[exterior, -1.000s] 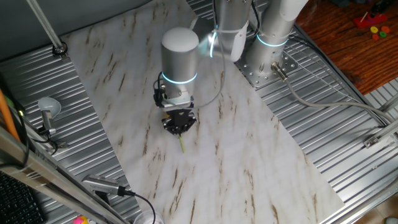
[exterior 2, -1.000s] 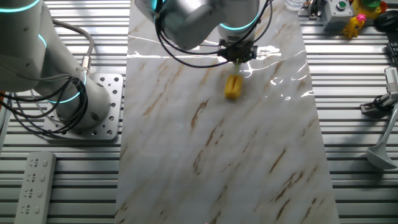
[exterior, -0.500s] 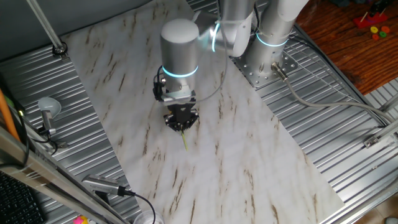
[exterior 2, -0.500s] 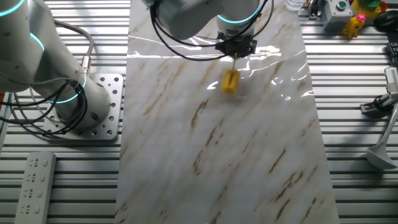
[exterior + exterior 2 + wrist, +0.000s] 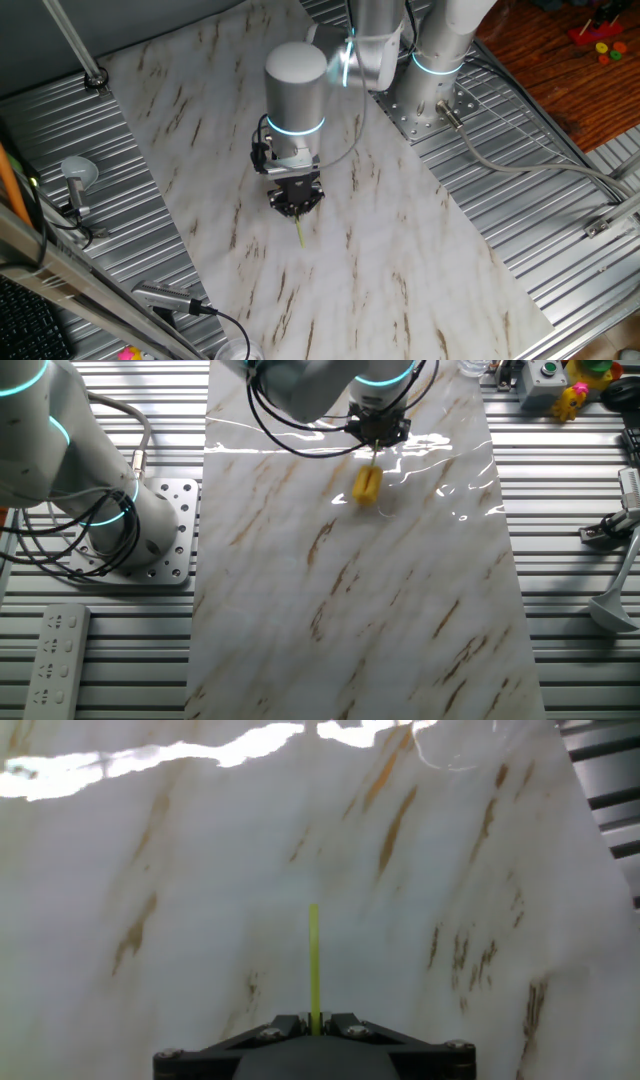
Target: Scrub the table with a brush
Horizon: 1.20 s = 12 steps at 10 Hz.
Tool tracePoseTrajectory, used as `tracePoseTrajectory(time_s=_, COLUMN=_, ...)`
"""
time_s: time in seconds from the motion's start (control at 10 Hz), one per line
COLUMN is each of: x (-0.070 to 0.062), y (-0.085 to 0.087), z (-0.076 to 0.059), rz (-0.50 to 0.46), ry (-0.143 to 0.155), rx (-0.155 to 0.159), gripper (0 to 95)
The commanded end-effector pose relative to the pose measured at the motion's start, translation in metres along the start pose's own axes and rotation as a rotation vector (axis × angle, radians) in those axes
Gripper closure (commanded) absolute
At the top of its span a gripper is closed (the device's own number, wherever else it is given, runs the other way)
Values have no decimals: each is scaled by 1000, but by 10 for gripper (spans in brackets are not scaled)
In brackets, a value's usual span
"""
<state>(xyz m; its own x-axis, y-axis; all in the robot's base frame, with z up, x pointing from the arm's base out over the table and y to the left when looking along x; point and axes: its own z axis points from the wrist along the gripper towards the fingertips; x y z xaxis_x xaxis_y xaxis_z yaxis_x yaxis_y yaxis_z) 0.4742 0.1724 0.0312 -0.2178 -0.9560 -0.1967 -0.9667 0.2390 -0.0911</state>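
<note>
Jaws of the gripper (image 5: 296,199) are clamped on the thin handle of the brush (image 5: 367,483), whose yellow head points down toward the table (image 5: 400,600) near its far end, under the arm (image 5: 296,95).

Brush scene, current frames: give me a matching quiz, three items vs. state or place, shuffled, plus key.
Items:
1. brush
2. hand
3. table

States:
A. white marble pattern with brown streaks
B. shut on the thin stick handle
C. yellow head down on the surface, below the fingers

Pairs: 1-C, 2-B, 3-A
</note>
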Motion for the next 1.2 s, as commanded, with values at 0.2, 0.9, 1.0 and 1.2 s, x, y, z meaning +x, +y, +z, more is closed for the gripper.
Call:
tracePoseTrajectory(time_s=0.2, x=-2, y=-2, z=4, rz=-4, ry=11, rx=6, gripper=950)
tracePoseTrajectory(time_s=0.9, x=-4, y=1, z=6, rz=-8, ry=20, rx=12, gripper=950)
tracePoseTrajectory(time_s=1.0, x=-4, y=1, z=6, rz=-17, ry=27, rx=13, gripper=760)
tracePoseTrajectory(time_s=1.2, x=-4, y=1, z=6, rz=-18, ry=30, rx=13, gripper=570)
